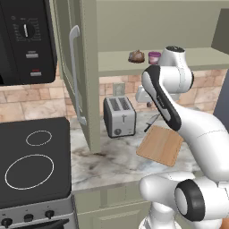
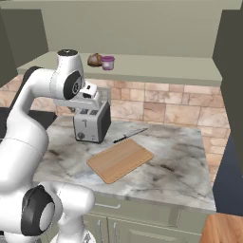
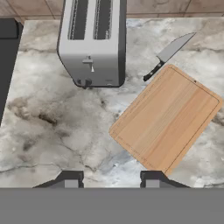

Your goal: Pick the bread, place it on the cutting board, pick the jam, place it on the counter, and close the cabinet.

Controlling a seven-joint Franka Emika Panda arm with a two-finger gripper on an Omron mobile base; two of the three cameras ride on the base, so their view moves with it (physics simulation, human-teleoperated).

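**Arm poised over the table, bread and jam up on the cabinet shelf**

A good deal is hidden from where I stand. The arm's white elbow covers the right part of the shelf in the left base view and the back of the toaster's top in the right base view. The pincer shows as two dark tips at 6 o'clock of the hand view, standing well apart with nothing between them, looking straight down on the table. The knife is partly cut off by the arm in the left base view; from the hand view its grey blade points to 1 o'clock and its black handle end lies just beside the far corner of the cutting board.

The cabinet stands open, its door swung out with a long silver bar handle. On its shelf the bread sits at 9 o'clock of the jam, the two just beside each other; whether they touch I cannot tell. The jar's contents cannot be seen through its pinkish wall and purple lid.

The cutting board lies bare on the table, turned at an angle, at 4 o'clock of the toaster. The toaster's two slots look dark. A black stove top is at the table's left end, and a black microwave, cut off by the frame, hangs above it.
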